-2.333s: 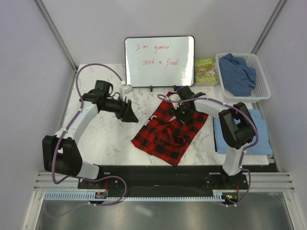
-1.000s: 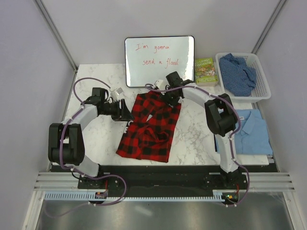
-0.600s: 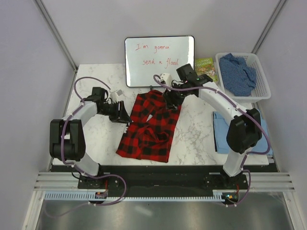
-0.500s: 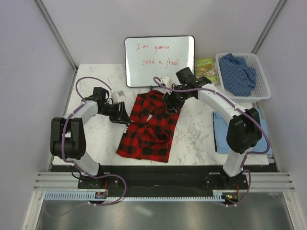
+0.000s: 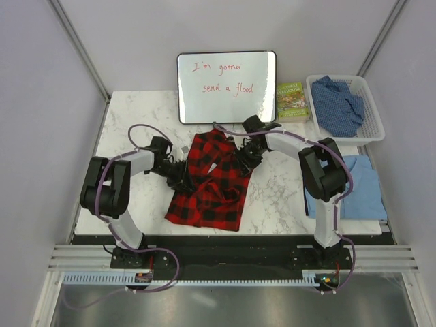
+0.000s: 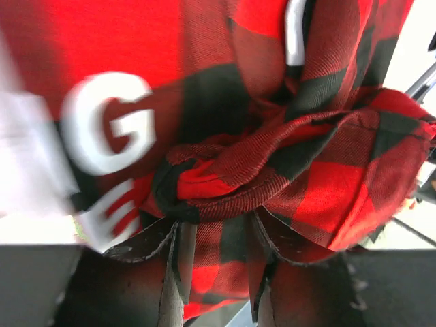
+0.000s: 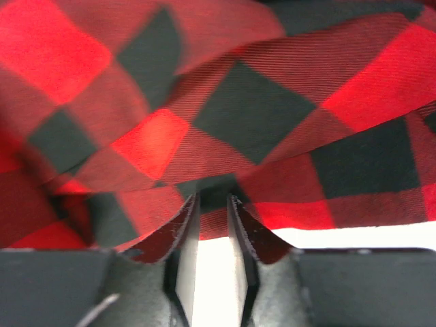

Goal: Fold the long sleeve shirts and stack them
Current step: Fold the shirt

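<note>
Top external view puts the flannel (image 5: 208, 184) rumpled in the middle of the frame. The left gripper (image 5: 178, 178) is at its left edge and the right gripper (image 5: 244, 160) at its upper right edge. Left wrist view shows a bunched fold sitting between the fingers, so I'd call that one clamped on the flannel. Right one is nearly closed with the hem right at its tips, but I can't tell if it's actually pinching cloth.

My guess on handling: soft, floppy, fairly thick weave, not slippery, nothing to break. It wads up instead of sliding flat, though, so better to grab hems or corners than the middle lump.

Basket (image 5: 354, 139) at upper right holds the speckled shirt (image 5: 337, 102), heaped loose. Light blue shirt (image 5: 361, 184) lies flat at the right edge, outside the basket.
</note>
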`<action>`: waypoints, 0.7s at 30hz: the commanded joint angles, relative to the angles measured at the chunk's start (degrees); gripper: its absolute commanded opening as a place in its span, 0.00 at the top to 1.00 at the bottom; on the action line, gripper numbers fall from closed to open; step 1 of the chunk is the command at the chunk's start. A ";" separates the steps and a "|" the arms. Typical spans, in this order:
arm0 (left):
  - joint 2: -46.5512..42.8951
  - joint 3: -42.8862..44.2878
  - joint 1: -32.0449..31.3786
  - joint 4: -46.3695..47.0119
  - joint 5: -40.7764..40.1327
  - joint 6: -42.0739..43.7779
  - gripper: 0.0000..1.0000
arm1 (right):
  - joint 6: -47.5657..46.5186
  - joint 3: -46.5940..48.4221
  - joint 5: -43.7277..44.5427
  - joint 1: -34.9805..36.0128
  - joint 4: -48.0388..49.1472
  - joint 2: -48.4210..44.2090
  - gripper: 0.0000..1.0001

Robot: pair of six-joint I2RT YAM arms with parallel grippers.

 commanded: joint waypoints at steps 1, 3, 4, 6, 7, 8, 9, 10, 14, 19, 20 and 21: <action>-0.99 -2.03 -5.34 5.29 1.61 -6.23 0.61 | -0.86 0.43 6.55 -1.88 0.00 1.92 0.73; -1.26 -2.74 -8.42 7.65 2.84 -8.25 0.61 | -2.19 0.08 8.67 -3.11 -0.62 1.66 0.73; -1.44 -2.83 -9.12 8.45 3.11 -9.30 0.61 | -3.76 -0.18 9.28 -4.33 -1.23 1.57 0.73; -2.40 -3.96 -10.27 11.43 5.03 -12.64 0.61 | -5.35 -0.62 11.21 -5.40 -1.32 1.05 0.74; -2.75 -4.14 -10.45 13.36 5.56 -13.78 0.61 | -5.97 -0.88 11.31 -6.27 -1.50 0.78 0.73; -3.71 -4.32 -10.54 13.99 6.79 -15.27 0.61 | -7.19 -0.89 11.48 -6.54 -1.76 0.61 0.74; -4.59 -4.67 -10.54 14.17 6.89 -15.55 0.61 | -7.99 -1.15 11.23 -6.54 -2.37 0.00 0.74; -5.56 -4.76 -10.36 14.17 6.54 -15.55 0.60 | -8.43 -1.32 10.53 -6.54 -2.64 -0.62 0.72; -13.63 -4.06 -6.42 12.68 6.27 -11.71 0.53 | -8.88 -0.88 4.11 -6.46 -5.80 -6.31 0.66; -17.87 -4.58 -5.53 8.64 8.90 -1.59 0.48 | -13.35 0.17 -1.85 -6.89 -10.19 -13.97 0.50; -18.05 -4.76 -5.53 8.55 8.82 -1.06 0.48 | -13.70 0.08 -2.74 -6.81 -10.64 -15.81 0.49; -17.44 -4.85 -5.53 8.63 7.86 -0.62 0.48 | -15.62 0.43 -4.32 -6.89 -13.25 -16.61 0.48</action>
